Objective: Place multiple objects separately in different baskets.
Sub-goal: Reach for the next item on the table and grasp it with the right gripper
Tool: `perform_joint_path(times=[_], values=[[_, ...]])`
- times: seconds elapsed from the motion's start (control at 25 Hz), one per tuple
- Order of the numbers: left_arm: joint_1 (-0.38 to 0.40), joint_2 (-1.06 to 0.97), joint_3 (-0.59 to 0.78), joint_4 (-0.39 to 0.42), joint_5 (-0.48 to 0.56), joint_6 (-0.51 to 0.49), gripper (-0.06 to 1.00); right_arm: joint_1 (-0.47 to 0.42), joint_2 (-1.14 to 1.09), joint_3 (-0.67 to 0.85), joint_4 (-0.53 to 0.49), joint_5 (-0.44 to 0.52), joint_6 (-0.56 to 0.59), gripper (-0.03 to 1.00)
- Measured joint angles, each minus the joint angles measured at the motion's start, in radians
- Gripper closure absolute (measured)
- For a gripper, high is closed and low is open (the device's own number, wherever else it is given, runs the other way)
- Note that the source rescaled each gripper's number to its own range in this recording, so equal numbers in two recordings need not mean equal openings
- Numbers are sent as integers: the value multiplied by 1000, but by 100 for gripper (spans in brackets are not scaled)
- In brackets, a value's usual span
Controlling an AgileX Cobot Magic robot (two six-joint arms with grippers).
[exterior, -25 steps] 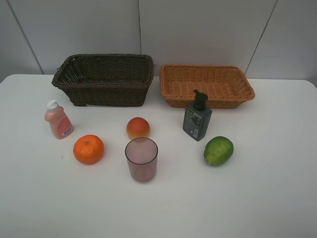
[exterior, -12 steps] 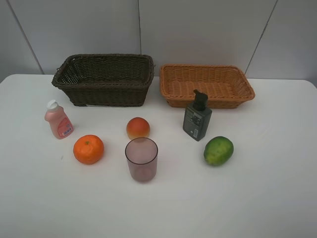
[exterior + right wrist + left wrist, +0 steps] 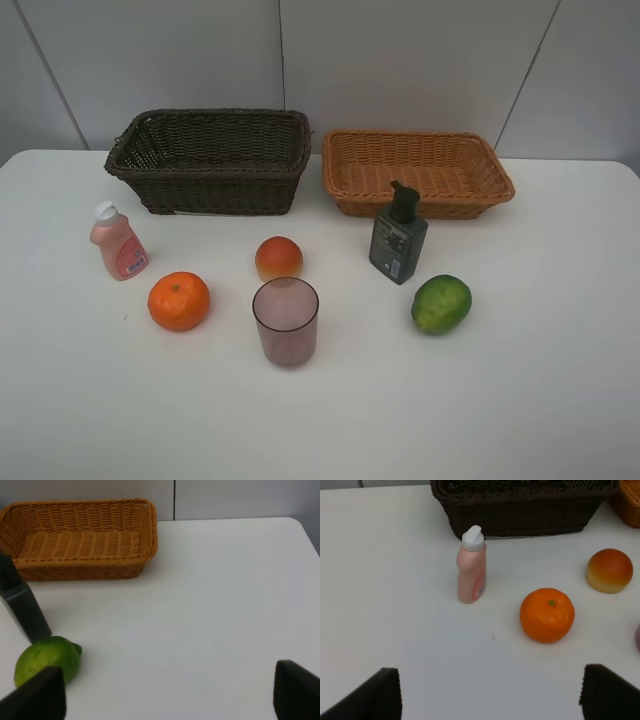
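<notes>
Brown basket (image 3: 215, 190) and tan basket (image 3: 460, 205) run crosswise, side by side; pink bottle (image 3: 118, 243), pump bottle (image 3: 397, 240) and cup (image 3: 286, 320) stand upright, seemingly apart from them. Left gripper (image 3: 492, 690) and right gripper (image 3: 170, 685) gape empty.

Deeper basket (image 3: 215, 185) left of shallower basket (image 3: 400, 133), pump bottle (image 3: 398, 238) before the latter, cup (image 3: 286, 320) front centre on table (image 3: 540, 380)

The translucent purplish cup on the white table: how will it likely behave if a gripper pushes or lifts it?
The translucent purplish cup looks thin-walled and empty, so probably light. It stands upright, so a push near the rim may tip it. Smooth walls could slip.
</notes>
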Motion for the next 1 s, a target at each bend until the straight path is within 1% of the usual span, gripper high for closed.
perform_joint_path(times=[1.0], values=[[0,0,0,0,0,0,2,0,0,0,0,0,0,3]])
